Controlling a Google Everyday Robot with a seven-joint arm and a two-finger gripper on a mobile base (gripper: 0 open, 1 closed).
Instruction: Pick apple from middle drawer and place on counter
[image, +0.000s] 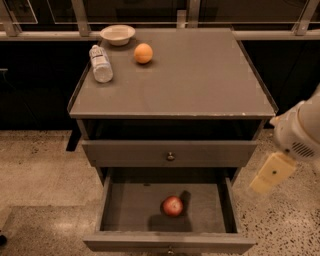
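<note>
The apple (173, 205), red with a paler patch, lies on the floor of the open middle drawer (125, 210), near its centre. The counter (200, 80) is the broad grey-brown cabinet top above it. My gripper (272, 173), a cream-coloured piece under the white arm (300, 132), hangs to the right of the cabinet, level with the drawers. It is outside the drawer, off to the apple's upper right, and holds nothing that I can see.
On the counter's far left stand a pale bowl (118, 34), a plastic bottle on its side (101, 63) and an orange fruit (143, 53). The drawer front above (170, 152), with a round knob, juts out slightly. Speckled floor surrounds the cabinet.
</note>
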